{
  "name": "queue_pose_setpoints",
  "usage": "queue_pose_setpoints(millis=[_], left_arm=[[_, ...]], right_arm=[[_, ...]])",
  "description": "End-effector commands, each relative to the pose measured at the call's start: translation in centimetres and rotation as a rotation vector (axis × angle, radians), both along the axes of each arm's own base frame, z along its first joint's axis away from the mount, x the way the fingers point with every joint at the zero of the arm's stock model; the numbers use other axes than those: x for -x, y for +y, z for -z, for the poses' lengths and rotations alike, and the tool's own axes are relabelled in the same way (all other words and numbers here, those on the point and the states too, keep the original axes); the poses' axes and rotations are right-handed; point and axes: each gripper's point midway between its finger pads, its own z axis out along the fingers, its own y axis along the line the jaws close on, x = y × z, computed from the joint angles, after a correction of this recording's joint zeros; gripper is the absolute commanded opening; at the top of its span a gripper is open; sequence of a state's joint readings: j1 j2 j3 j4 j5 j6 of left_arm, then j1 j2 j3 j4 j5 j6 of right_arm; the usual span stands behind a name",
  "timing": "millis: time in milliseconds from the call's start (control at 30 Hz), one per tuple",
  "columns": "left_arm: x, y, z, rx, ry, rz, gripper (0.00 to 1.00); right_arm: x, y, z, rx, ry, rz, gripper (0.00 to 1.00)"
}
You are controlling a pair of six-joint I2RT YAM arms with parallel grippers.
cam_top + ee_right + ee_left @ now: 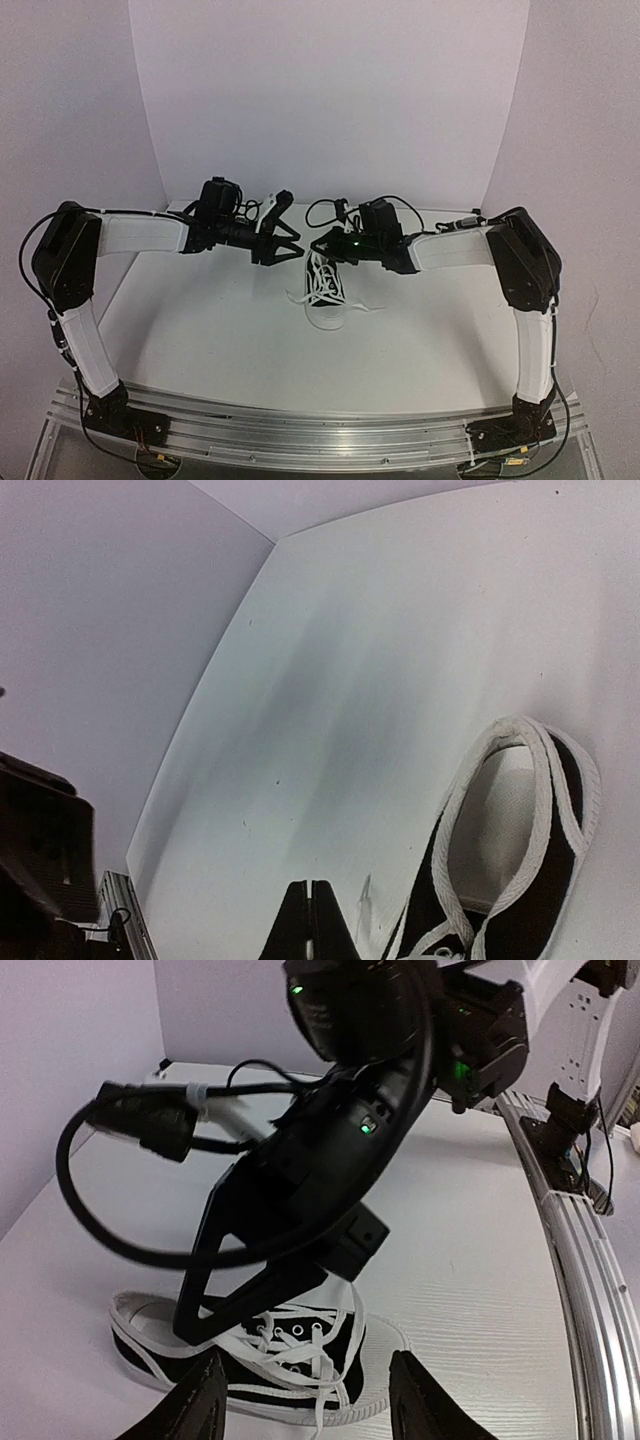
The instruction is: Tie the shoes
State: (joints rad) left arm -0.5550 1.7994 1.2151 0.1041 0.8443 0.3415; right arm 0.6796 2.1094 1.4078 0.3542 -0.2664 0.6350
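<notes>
The black canvas sneaker [326, 292] with white toe cap and sole lies in the middle of the table, toe toward the arm bases. Its white laces [297, 296] trail loose to both sides. My left gripper [291, 247] hovers open above the shoe's heel end; in the left wrist view its fingertips [203, 1400] straddle the shoe [345, 1345]. My right gripper [319, 246] is shut just above the shoe's opening, with a thin white strip of lace between its fingers [296, 925]. The heel opening and white lining [505, 830] show beside it.
The right gripper's black fingers [260, 1260] and cables [130, 1125] hang close in front of my left wrist camera. An aluminium rail [320, 432] runs along the near table edge. White walls [330, 90] close the back and sides.
</notes>
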Motion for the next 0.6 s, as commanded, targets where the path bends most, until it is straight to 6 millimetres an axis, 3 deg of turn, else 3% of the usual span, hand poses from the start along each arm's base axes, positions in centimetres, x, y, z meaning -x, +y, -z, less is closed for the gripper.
queue_pose_setpoints(millis=[0,167,300,567], left_arm=[[-1.1,-1.3,2.5,0.048,0.187,-0.073,0.56],[-2.7,-2.3,3.4,0.091,0.303,-0.117,0.69],[-3.6,-3.3,3.8,0.111,0.340,-0.115,0.59],[-5.0,-3.8,4.4,0.128,0.343,-0.155,0.56]], right_arm=[[-0.3,1.2,-2.7,-0.055,-0.034,-0.022,0.00],[0.2,1.3,-2.6,-0.052,-0.032,-0.030,0.00],[0.5,1.6,-2.1,-0.049,-0.023,-0.038,0.00],[0.9,1.8,-2.5,-0.058,-0.030,-0.065,0.00]])
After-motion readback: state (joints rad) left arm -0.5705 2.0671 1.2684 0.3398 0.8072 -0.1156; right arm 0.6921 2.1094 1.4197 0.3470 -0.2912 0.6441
